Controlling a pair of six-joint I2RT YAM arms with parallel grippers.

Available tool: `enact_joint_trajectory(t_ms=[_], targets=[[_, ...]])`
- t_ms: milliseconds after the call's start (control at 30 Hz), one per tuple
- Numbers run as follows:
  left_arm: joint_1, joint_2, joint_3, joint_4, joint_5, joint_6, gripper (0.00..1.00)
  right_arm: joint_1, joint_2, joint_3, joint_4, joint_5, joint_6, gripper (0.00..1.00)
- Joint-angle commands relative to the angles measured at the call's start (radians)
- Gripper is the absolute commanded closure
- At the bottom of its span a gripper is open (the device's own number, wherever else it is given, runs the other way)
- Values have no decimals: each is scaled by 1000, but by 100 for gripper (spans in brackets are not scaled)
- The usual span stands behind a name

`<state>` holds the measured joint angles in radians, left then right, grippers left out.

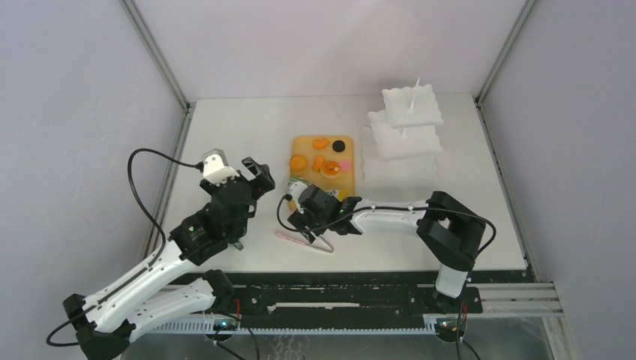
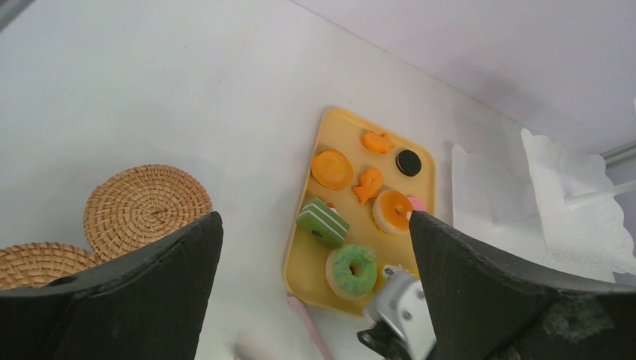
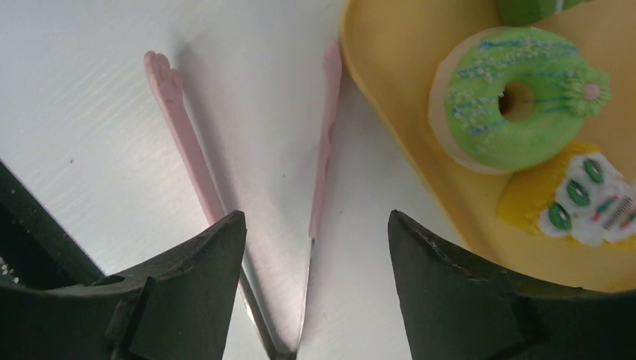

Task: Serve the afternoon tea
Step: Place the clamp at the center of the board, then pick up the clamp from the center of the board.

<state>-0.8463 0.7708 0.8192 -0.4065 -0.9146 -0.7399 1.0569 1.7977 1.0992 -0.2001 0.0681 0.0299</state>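
Observation:
Toy pastries lie on the yellow-tan board (image 1: pixel 306 144): a green donut (image 2: pixel 352 270), a green striped slice (image 2: pixel 322 222), an orange tart (image 2: pixel 332 169), an orange ring (image 2: pixel 392 210), a black round (image 2: pixel 408 162) and a pink round (image 2: pixel 417 202). A yellow wedge (image 3: pixel 577 199) sits beside the green donut (image 3: pixel 514 97). Two cork coasters (image 2: pixel 146 210) lie left of the board. No mugs are in view. My left gripper (image 1: pixel 256 171) is open and empty, raised left of the board. My right gripper (image 1: pixel 300 222) is open and low over the pink tongs (image 3: pixel 326 142), whose arms lie between its fingers.
A white three-tier stand (image 1: pixel 405 131) stands at the back right, next to the board. The pink tongs (image 1: pixel 307 241) lie on the white table just in front of the board's near edge. Grey walls close in the table on three sides.

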Motion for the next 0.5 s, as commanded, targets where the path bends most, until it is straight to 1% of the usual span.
enact_joint_trajectory(t_ms=[0, 33, 67, 100, 200, 233, 267, 367, 467], targets=[[10, -56, 28, 15, -33, 74, 0, 29, -161, -57, 105, 64, -8, 20], [11, -76, 28, 32, -21, 109, 0, 39, -192, -81, 125, 78, -10, 16], [12, -98, 21, 61, 0, 142, 0, 44, -231, -106, 148, 92, -6, 6], [12, -120, 11, 96, 25, 179, 0, 48, -271, -134, 185, 99, 0, 1], [15, -191, -31, 218, 140, 289, 0, 52, -378, -212, 250, 84, -6, 0], [16, -221, -44, 257, 183, 308, 0, 52, -404, -222, 254, 66, -20, 0], [16, -241, -56, 265, 209, 287, 0, 52, -428, -226, 252, 51, -28, 0], [18, -293, -101, 322, 250, 314, 0, 48, -453, -226, 260, -8, -38, 0], [18, -325, -129, 302, 225, 297, 0, 40, -449, -225, 262, -36, -17, 0]])
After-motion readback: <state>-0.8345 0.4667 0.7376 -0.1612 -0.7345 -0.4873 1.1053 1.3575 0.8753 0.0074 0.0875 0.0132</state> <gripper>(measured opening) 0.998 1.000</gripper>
